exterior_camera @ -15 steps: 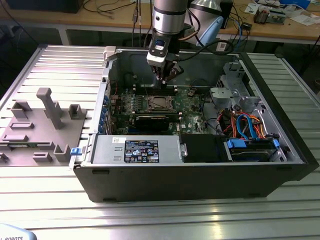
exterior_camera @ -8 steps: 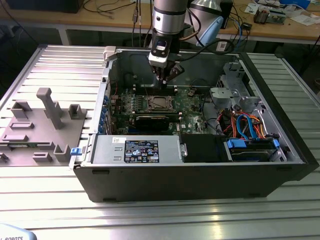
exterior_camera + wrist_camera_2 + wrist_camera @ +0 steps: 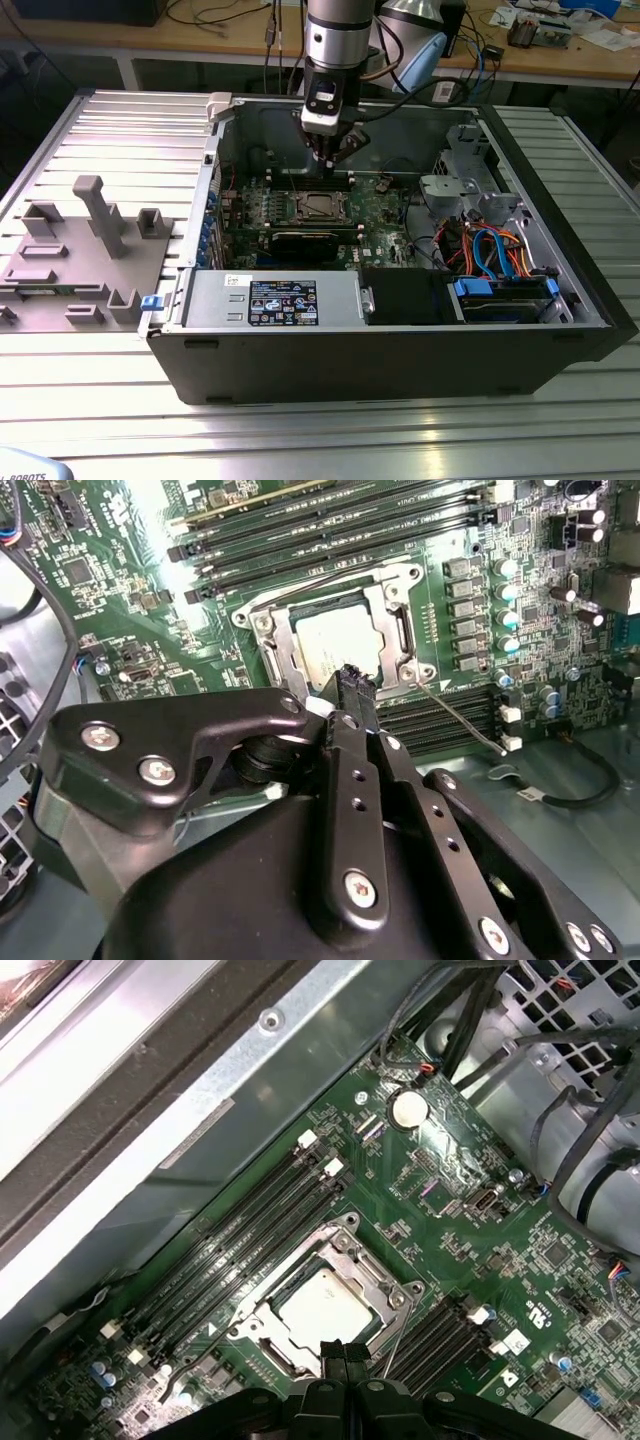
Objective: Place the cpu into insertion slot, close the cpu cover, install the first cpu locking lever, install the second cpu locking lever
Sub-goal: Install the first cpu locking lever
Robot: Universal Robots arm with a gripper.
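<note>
exterior view: arm cut off by the top edge; insertion slot too small to tell its state | second wrist view: fingers hide one corner of the cpu cover and much of the motherboard | first wrist view: fingers overlap the slot's rim, their bases cut off at the picture edge

Open room above the insertion slot; memory slots flank it, case wall and cables nearby.

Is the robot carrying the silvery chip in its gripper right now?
No: in the first wrist view the cpu lies in the insertion slot, and the gripper near it is shut on nothing.
</note>
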